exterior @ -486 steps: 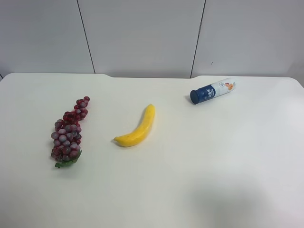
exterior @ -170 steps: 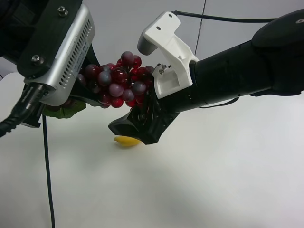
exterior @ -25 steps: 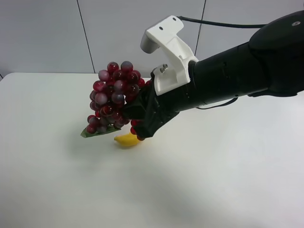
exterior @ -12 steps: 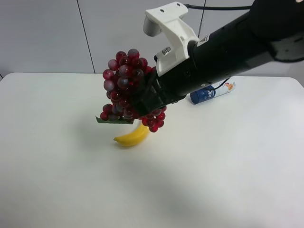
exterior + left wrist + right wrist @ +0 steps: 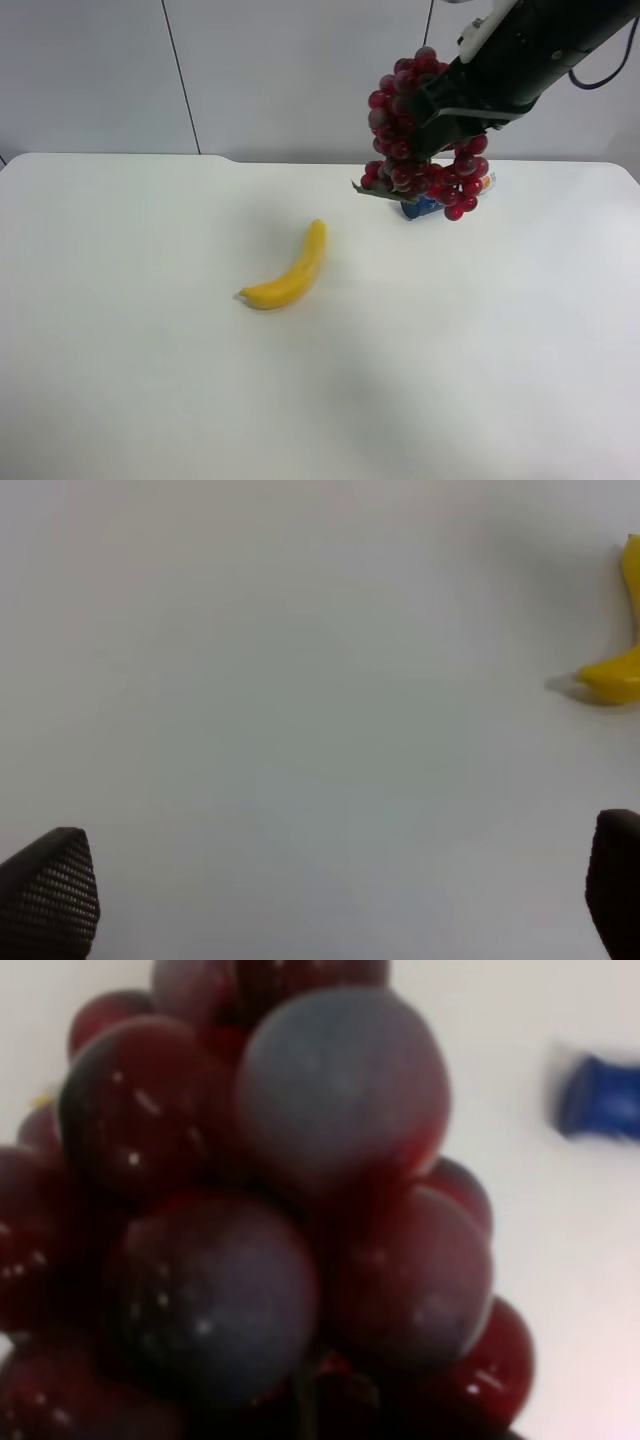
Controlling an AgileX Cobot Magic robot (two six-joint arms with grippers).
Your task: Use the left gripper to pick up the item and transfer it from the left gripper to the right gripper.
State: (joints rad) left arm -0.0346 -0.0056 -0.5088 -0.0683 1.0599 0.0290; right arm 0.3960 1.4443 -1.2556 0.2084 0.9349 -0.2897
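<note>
Right fingers pinching one grape bunch; one banana, one bottle on the table

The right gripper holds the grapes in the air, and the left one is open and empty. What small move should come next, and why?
Probably lower the grapes a little toward bare table, clear of the bottle, with the right gripper shut on them. That gripper alone carries the bunch and the left gripper is open, empty, so the handover looks done.
</note>
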